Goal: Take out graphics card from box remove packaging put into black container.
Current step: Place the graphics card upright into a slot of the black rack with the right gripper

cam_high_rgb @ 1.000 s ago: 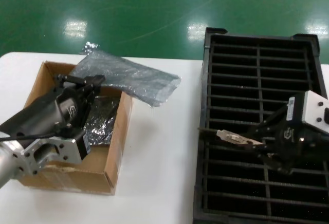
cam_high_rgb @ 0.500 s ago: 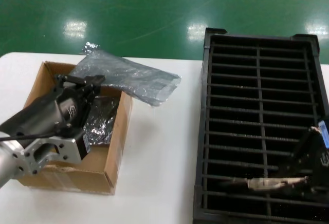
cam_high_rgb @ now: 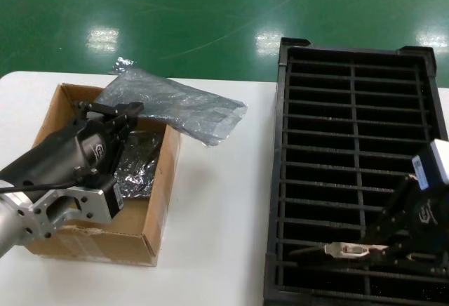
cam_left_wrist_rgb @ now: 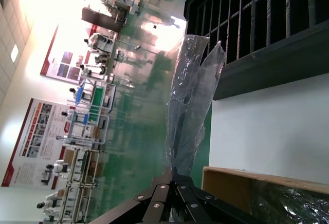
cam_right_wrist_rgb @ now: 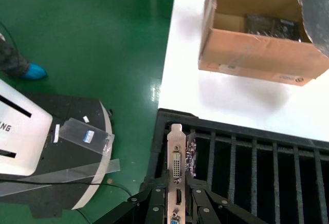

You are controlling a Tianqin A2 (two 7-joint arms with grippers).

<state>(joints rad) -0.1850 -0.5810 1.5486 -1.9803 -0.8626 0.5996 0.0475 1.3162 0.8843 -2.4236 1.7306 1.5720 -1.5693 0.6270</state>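
Note:
My left gripper [cam_high_rgb: 109,108] hovers over the brown box [cam_high_rgb: 158,204], shut on one edge of the crinkly silver packaging [cam_high_rgb: 172,106], which drapes over the box's far wall. In the left wrist view the packaging [cam_left_wrist_rgb: 193,106] stretches away from my left gripper [cam_left_wrist_rgb: 175,175]. My right gripper [cam_high_rgb: 382,246] is low over the near end of the black container [cam_high_rgb: 277,180], shut on the graphics card [cam_high_rgb: 347,250]. Its silver bracket [cam_right_wrist_rgb: 176,162] shows its broad face between the fingers of my right gripper [cam_right_wrist_rgb: 176,190], above a slot by the container's rim [cam_right_wrist_rgb: 172,118].
Another silver-wrapped item [cam_high_rgb: 137,162] lies inside the box. The white table [cam_high_rgb: 217,215] separates box and container. In the right wrist view the box [cam_right_wrist_rgb: 257,54] sits beyond the container, and the green floor [cam_right_wrist_rgb: 92,39] drops off past the table edge.
My right gripper carried the graphics card from the container's middle to its near end and lower. The left arm and packaging stayed still.

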